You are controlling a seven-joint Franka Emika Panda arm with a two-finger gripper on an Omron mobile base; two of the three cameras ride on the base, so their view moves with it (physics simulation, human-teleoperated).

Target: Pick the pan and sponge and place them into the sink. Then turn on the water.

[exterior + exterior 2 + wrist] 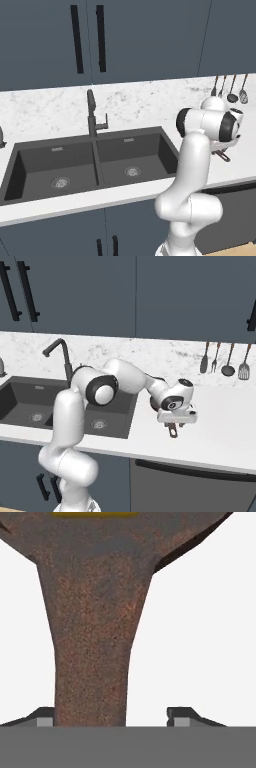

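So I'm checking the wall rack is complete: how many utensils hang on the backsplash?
4, in a row on the wall right of the sink: a spatula-like utensil, a fork, a ladle, a slotted turner. Others could lie beyond the frame edge.

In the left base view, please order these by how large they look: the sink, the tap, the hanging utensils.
1. The sink, by far the largest.
2. The tap, tall but thin.
3. The hanging utensils, smallest; they hang farther back, so this is partly distance.
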